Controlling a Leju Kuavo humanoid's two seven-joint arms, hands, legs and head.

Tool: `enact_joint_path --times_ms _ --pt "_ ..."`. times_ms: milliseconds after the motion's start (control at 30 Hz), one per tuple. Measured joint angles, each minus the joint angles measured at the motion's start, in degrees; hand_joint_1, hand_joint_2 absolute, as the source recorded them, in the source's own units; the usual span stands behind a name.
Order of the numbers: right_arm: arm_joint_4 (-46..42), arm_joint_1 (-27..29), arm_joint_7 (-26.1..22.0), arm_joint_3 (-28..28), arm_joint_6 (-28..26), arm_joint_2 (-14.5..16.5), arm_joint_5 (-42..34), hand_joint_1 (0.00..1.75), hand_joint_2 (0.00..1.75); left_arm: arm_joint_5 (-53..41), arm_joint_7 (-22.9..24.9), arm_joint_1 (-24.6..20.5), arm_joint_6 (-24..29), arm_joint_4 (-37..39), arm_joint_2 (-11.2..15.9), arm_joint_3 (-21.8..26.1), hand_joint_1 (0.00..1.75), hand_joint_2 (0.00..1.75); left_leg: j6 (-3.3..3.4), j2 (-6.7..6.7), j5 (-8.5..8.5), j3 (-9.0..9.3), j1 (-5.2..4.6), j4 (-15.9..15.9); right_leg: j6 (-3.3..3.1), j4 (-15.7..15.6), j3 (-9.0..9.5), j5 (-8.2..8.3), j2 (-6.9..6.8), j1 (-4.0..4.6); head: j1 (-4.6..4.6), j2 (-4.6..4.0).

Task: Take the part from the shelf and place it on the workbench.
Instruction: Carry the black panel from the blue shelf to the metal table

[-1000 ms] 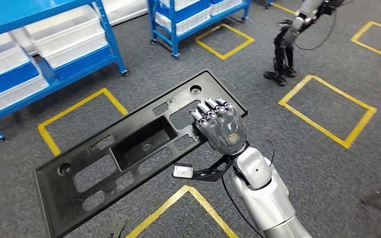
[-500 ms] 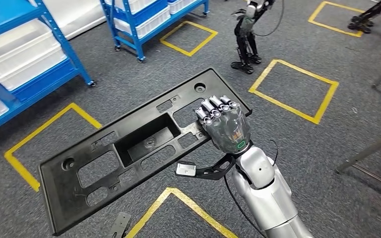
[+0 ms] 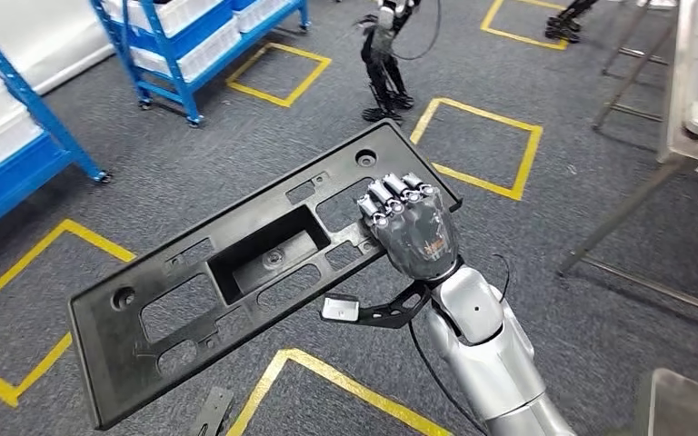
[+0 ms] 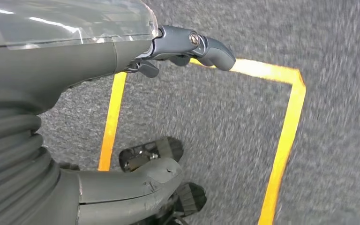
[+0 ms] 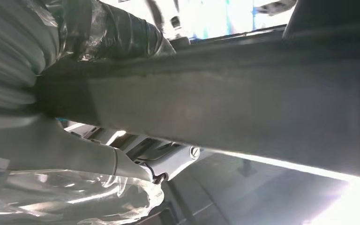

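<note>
Item: black plastic part (image 3: 236, 282), a long flat panel with a rectangular recess at its middle, several cut-outs and round holes near both ends. Location: carried in the air over grey carpet (image 3: 236, 154) marked with yellow tape squares (image 3: 477, 141), tilted so one end sits lower and nearer the robot. Holder: right hand (image 3: 409, 227), fingers curled over the panel's near long edge and clamped on it, silver forearm rising from below. Right wrist view adds the close grip: the dark edge of the part (image 5: 225, 98) runs across the frame with the hand (image 5: 51, 117) wrapped around it, detail blurred. Left hand (image 4: 122, 93), seen from its own wrist camera, hangs over the carpet beside a yellow tape line, thumb and fingers spread apart, nothing in it. Head view surroundings: blue shelf (image 3: 182, 45) with white bins at upper left, a second blue shelf (image 3: 18, 127) at the left edge, another robot's dark legs (image 3: 382, 64) standing at top centre, and a metal bench (image 3: 691, 91) on thin legs at upper right, well apart from the part.
</note>
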Motion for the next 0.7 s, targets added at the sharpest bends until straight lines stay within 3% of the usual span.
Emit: enact_joint_path --times_ms 67,133,200,233,300,333,400,467,500,533,567,600,633,700 --pt "0.14 0.02 0.01 0.00 0.01 -0.05 -0.01 1.75 1.75 0.02 -0.04 0.01 -0.08 0.00 -0.07 0.00 0.00 1.75 -0.31 1.66 -0.32 -0.17 0.14 0.45 0.52 -0.74 0.80 1.45 -0.47 -0.28 0.00 0.00" --pt "0.18 -0.01 0.03 0.00 0.01 -0.07 -0.02 1.75 1.75 0.16 -0.25 -0.02 -0.25 0.00 -0.12 0.00 0.00 1.75 -0.92 3.01 -1.01 -0.30 0.33 1.32 0.72 -7.28 4.68 4.28 -2.14 -0.29 0.01 0.00" --pt "0.17 -0.04 0.15 0.01 0.01 -0.07 -0.02 1.75 1.75 0.36 -0.59 -0.09 -0.38 0.00 -0.10 0.00 0.00 1.75 -1.73 3.93 -1.80 -0.40 0.17 2.29 0.18 -11.56 7.02 5.24 -3.47 -0.05 -0.02 0.00" --pt "0.16 -0.04 0.26 0.02 0.01 -0.07 -0.02 1.75 1.75 0.41 -0.74 -0.11 -0.38 0.00 -0.09 0.00 0.00 1.75 -2.06 4.26 -2.05 -0.38 0.06 2.53 -0.26 -11.79 7.05 4.92 -3.54 0.14 -0.03 0.00" --pt "0.15 -0.01 0.47 0.02 0.00 -0.08 -0.04 1.75 1.75 0.43 -0.98 -0.17 -0.39 0.00 -0.10 0.00 0.00 1.75 -2.61 5.03 -2.24 -0.11 0.11 2.57 -1.09 -11.78 6.91 5.00 -2.39 0.24 -0.04 0.00" --pt "0.11 -0.01 0.54 0.02 -0.01 -0.08 -0.05 1.75 1.75 0.45 -1.05 -0.21 -0.39 0.00 -0.11 0.00 0.00 1.75 -2.92 4.71 -2.58 -0.08 0.28 2.78 -1.43 -11.84 6.87 5.07 -1.85 0.23 -0.03 0.00" --pt "0.02 -0.07 0.63 0.02 -0.01 -0.07 -0.07 1.75 1.75 0.50 -1.21 -0.23 -0.39 0.00 -0.12 0.01 0.00 1.75 -3.40 2.43 -4.70 -1.09 0.64 5.44 -2.05 -11.95 6.84 5.26 -0.76 0.06 -0.04 0.00" --pt "-0.02 -0.08 0.68 0.02 0.00 -0.04 -0.10 1.75 1.75 0.57 -1.39 -0.07 -0.39 0.00 -0.12 0.02 0.00 1.75 -3.58 -0.14 -8.34 -4.23 0.81 12.39 -2.40 -11.96 6.81 5.35 0.42 0.10 -0.04 0.00" --pt "-0.02 -0.03 0.69 0.02 0.01 -0.04 -0.11 1.75 1.75 0.61 -1.47 0.03 -0.39 0.00 -0.11 0.04 0.00 1.75 -3.57 -0.66 -9.69 -6.02 0.81 16.04 -2.49 -11.95 6.80 5.37 1.08 0.20 -0.04 0.00" --pt "-0.02 0.05 0.69 0.02 0.01 -0.04 -0.13 1.75 1.75 0.66 -1.57 0.12 -0.38 0.00 -0.11 0.05 0.00 1.75 -3.43 -0.89 -9.99 -7.34 0.78 18.39 -2.53 -11.95 6.82 5.39 1.85 0.34 -0.05 0.00" --pt "-0.02 0.11 0.69 0.02 0.01 -0.04 -0.13 1.75 1.75 0.75 -1.68 0.17 -0.38 0.00 -0.10 0.07 0.00 1.75 -3.15 -1.03 -9.10 -7.72 0.70 18.58 -2.57 -11.95 6.87 5.39 2.65 0.47 -0.05 0.00" --pt "-0.03 0.15 0.69 0.02 0.01 -0.04 -0.14 1.75 1.75 0.85 -1.80 0.18 -0.37 0.00 -0.10 0.08 0.00 1.75 -2.72 -1.33 -7.20 -7.12 0.57 16.60 -2.57 -11.95 6.95 5.40 3.49 0.57 -0.05 0.00" --pt "-0.05 0.16 0.69 0.02 0.01 -0.04 -0.15 1.75 1.75 0.97 -1.91 0.18 -0.35 0.00 -0.10 0.09 0.00 1.75 -2.17 -2.12 -4.73 -5.78 0.39 13.01 -2.57 -11.95 7.03 5.41 4.34 0.63 -0.04 0.00" --pt "-0.11 0.18 0.69 0.02 0.01 -0.04 -0.20 1.75 1.75 1.11 -2.08 0.21 -0.25 0.00 0.02 0.18 0.00 1.75 -1.05 -5.09 -1.56 -2.93 0.19 6.15 -2.40 -11.95 7.01 5.52 5.76 0.49 -0.02 0.00"
